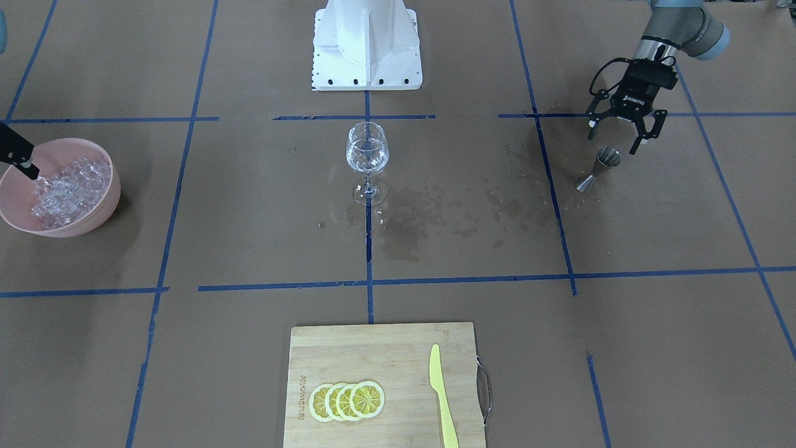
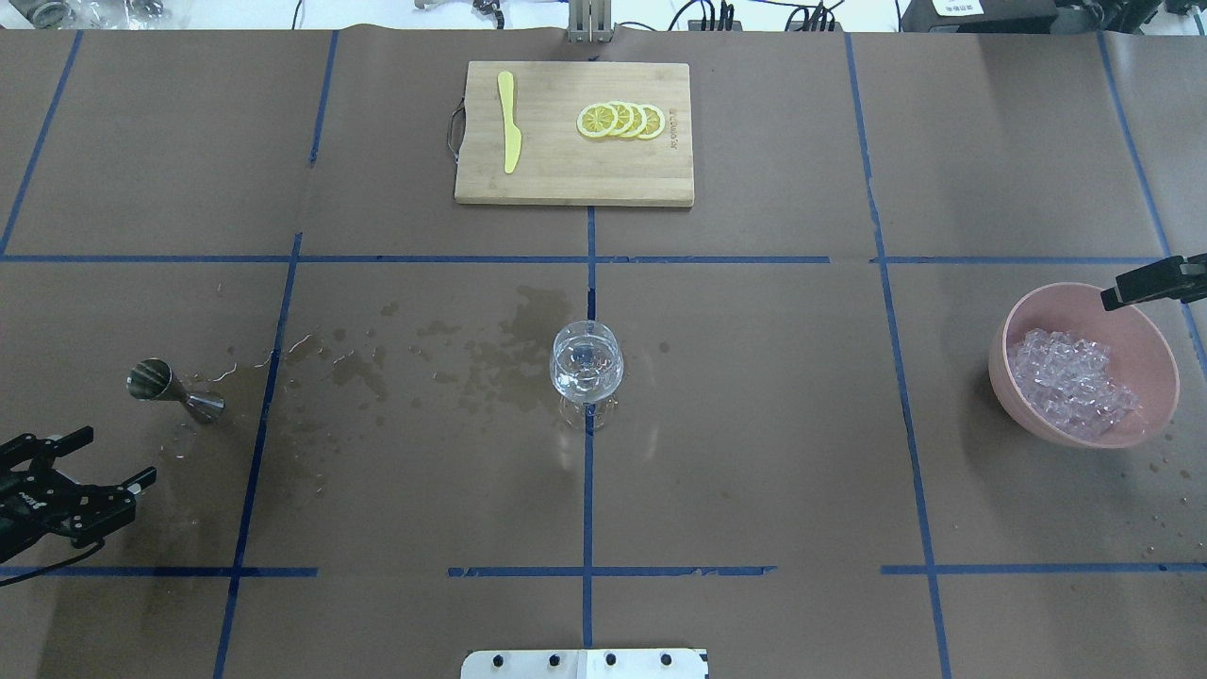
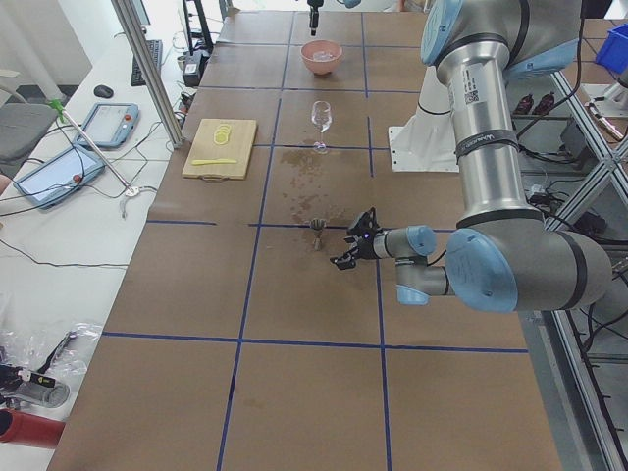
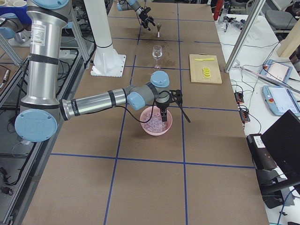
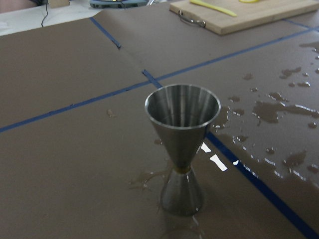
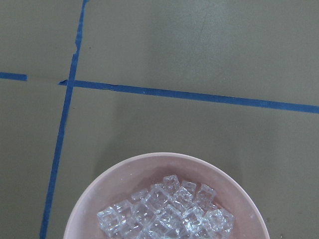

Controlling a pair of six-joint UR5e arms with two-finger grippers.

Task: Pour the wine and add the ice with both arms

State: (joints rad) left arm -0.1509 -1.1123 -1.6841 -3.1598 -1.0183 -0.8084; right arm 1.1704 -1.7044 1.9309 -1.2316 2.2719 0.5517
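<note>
A clear wine glass [image 1: 367,152] stands upright at the table's middle with a little clear wine in its bowl; it also shows in the overhead view [image 2: 586,363]. A pink bowl [image 1: 102,155] holds several ice cubes [image 1: 62,193]. My right gripper [image 4: 176,119] hangs open over the bowl's rim, its fingers well above the ice, nothing between the fingers. My left gripper [image 1: 617,140] is open and empty, just behind an upright steel jigger [image 1: 597,169]. The jigger [image 5: 182,144] looks empty in the left wrist view.
Dark wet stains [image 1: 429,214] spread on the brown paper between glass and jigger. A bamboo cutting board [image 1: 373,348] with lemon slices [image 1: 347,401] and a yellow knife [image 1: 441,398] lies at the operators' side. The white pedestal [image 1: 367,43] stands behind the glass.
</note>
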